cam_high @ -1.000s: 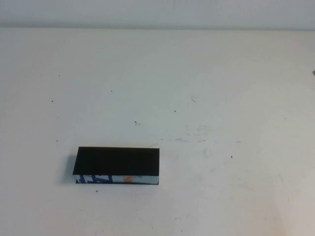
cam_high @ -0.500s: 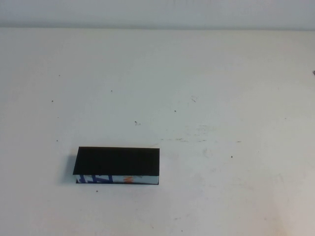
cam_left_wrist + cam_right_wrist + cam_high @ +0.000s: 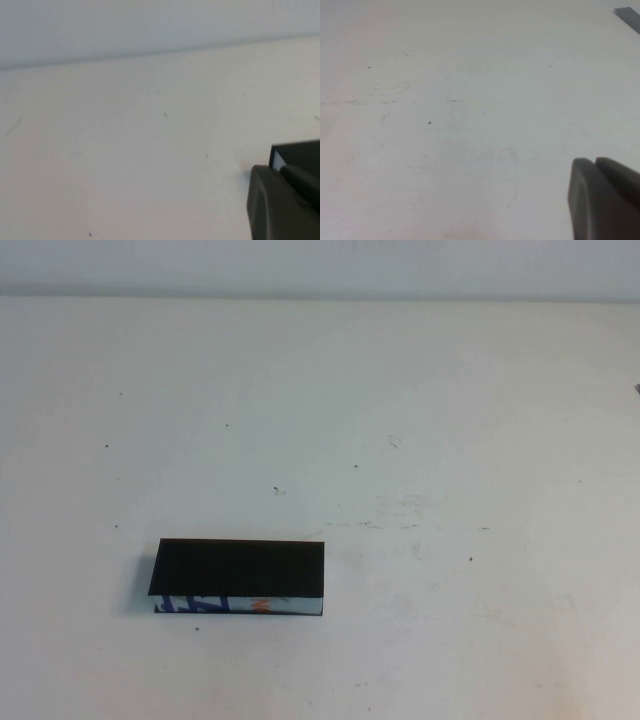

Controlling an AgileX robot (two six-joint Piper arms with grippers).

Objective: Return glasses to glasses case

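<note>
The glasses case [image 3: 238, 577] lies on the white table at the front left, a black box with its flat lid down and a blue, white and orange front edge. One corner of it shows in the left wrist view [image 3: 300, 152], just beyond my left gripper [image 3: 279, 170]. The left gripper is well above the table with its fingers together and nothing between them. My right gripper [image 3: 595, 162] is also shut and empty, over bare table to the right. Neither gripper shows in the high view. The glasses are out of view.
The white table [image 3: 420, 440] has small dark specks and faint scuff marks around its middle. A small grey object sits at the far right edge [image 3: 637, 388] and also shows in the right wrist view [image 3: 627, 17]. A pale wall runs along the back.
</note>
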